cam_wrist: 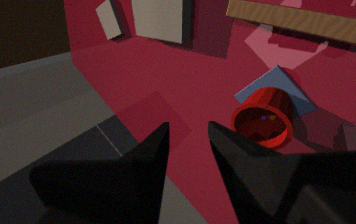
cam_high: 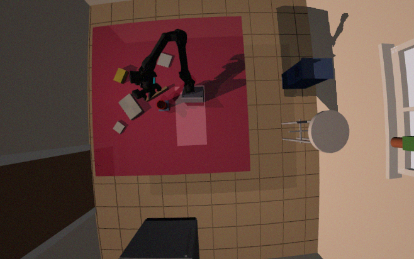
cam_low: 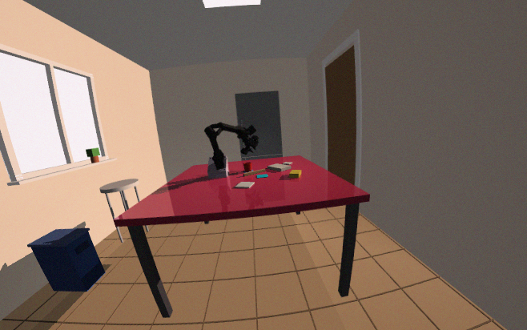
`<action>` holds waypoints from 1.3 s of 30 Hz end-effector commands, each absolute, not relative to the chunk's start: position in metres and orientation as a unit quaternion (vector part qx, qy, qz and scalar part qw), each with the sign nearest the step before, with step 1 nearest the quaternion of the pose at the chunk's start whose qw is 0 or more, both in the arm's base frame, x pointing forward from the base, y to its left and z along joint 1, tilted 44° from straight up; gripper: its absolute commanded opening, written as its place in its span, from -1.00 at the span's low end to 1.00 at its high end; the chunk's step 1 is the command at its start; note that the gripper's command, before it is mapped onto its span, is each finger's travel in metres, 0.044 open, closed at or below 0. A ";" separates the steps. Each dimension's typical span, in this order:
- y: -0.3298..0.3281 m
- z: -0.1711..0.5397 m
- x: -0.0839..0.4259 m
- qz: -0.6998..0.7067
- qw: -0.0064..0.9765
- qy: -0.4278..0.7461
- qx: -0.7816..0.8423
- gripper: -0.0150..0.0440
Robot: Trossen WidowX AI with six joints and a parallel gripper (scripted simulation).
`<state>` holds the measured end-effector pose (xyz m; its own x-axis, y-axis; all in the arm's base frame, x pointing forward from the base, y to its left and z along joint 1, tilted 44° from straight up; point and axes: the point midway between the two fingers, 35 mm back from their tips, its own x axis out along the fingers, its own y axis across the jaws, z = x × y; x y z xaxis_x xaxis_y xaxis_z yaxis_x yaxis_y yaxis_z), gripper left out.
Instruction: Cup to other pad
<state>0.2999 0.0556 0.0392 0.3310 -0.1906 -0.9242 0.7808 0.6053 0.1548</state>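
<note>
The cup is seen ahead and to the right of the claw, untouched, standing upright on a blue pad on the counter. The claw is narrowed partway and holds nothing. Two marbles are made out inside the one cup. A teal pad, probably the goal, lies apart; one plank and several blocks are counted beyond.

red table, yellow block, wooden ruler

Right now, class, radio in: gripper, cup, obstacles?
Gripper partly open, empty, above table. Red cup upright on blue pad, marbles inside. Wooden bar lies nearby.
</note>
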 end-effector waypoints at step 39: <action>0.023 -0.051 0.211 -0.623 0.636 0.431 0.146 0.01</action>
